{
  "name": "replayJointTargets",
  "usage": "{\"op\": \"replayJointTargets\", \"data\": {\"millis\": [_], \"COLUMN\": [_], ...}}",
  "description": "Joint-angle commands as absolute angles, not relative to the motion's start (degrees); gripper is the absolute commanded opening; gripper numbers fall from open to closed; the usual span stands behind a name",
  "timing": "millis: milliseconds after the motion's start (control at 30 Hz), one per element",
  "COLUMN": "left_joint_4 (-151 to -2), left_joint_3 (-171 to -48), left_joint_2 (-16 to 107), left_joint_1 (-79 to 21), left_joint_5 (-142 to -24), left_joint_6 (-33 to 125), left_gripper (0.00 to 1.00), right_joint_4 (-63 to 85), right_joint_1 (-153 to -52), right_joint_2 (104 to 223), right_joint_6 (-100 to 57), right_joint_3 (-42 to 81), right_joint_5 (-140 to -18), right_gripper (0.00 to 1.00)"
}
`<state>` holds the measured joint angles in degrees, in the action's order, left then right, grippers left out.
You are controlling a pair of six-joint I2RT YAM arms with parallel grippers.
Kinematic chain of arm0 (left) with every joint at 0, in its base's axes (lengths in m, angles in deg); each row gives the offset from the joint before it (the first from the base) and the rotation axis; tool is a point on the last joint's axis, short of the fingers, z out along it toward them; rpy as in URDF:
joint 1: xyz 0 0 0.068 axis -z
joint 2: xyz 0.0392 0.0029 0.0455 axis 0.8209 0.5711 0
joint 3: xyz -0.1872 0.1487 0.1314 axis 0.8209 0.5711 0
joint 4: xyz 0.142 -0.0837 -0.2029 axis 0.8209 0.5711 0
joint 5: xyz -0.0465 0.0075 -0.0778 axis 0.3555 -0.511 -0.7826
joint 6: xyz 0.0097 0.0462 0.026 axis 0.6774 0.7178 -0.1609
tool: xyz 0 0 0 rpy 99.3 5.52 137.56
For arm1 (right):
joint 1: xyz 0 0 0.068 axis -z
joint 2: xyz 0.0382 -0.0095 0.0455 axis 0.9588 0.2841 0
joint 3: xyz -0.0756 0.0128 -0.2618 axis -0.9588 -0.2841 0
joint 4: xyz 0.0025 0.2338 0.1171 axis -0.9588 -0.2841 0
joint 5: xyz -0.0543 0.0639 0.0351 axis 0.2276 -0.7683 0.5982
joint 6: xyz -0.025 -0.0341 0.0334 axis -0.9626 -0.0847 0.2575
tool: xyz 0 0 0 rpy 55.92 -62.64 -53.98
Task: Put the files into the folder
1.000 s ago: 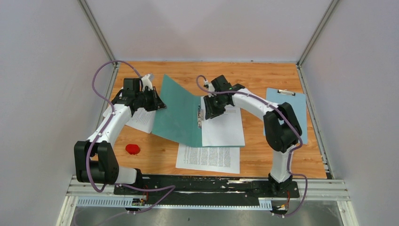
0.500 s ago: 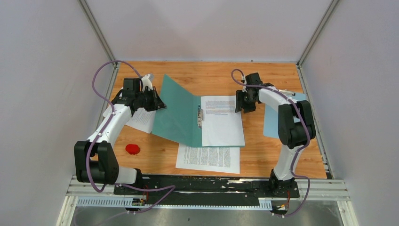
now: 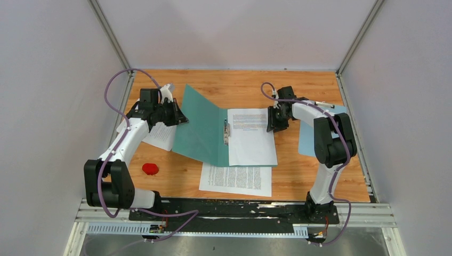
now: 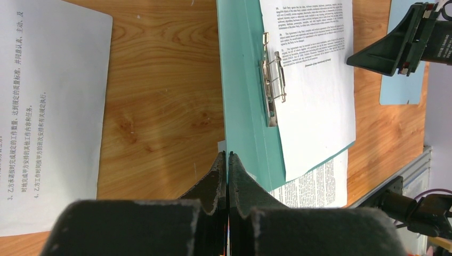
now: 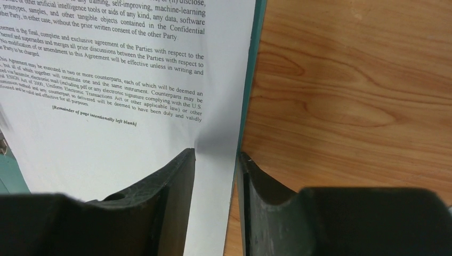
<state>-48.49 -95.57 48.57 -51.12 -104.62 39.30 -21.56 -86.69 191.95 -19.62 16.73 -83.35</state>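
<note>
The teal folder (image 3: 200, 128) lies open at the middle of the table. Its left cover stands raised, and my left gripper (image 3: 180, 118) (image 4: 227, 156) is shut on that cover's outer edge. One of the files, a white printed sheet (image 3: 250, 136) (image 5: 106, 138), rests flat on the right cover beside the metal fastener (image 4: 272, 80). My right gripper (image 3: 273, 124) (image 5: 216, 156) is open at that sheet's right edge, one finger over the paper, the other on the wood just past the folder's edge (image 5: 256, 53). A second sheet (image 3: 235, 178) lies in front of the folder. A third (image 3: 160, 136) (image 4: 48, 106) lies under my left arm.
A light blue clipboard (image 3: 320, 133) (image 4: 405, 85) lies at the right, partly behind my right arm. A small red object (image 3: 150, 169) sits at the front left. Grey walls and metal rails close in the wooden table (image 3: 298, 181) on three sides.
My right gripper has swung from over the folder's spine to the sheet's right edge, then drawn slightly closer to the paper. The left gripper and the raised cover have not moved.
</note>
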Motion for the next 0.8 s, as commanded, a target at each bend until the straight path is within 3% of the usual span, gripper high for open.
{"op": "replayJointTargets", "data": {"millis": [0, 300, 467, 767], "left_joint_4": [-49.14, -49.12, -49.16, -50.82], "left_joint_3": [-95.27, -95.12, -95.07, -94.78], "left_joint_2": [47.83, 47.66, 47.56, 46.85], "left_joint_1": [-50.95, -50.87, -50.75, -50.36], "left_joint_5": [-105.34, -105.34, -105.48, -107.42], "left_joint_6": [40.24, 40.31, 40.31, 39.81], "left_gripper": [0.00, 0.00, 0.00, 0.00], "right_joint_4": [-20.17, -21.02, -22.67, -22.77], "right_joint_1": [-87.94, -88.59, -88.75, -89.84], "right_joint_2": [190.54, 190.43, 189.07, 188.48], "right_joint_6": [-19.52, -19.04, -19.24, -19.22], "right_joint_3": [15.71, 15.41, 16.09, 16.30], "right_joint_5": [-84.81, -84.49, -83.08, -84.39], "right_gripper": [0.31, 0.25, 0.30, 0.28]}}
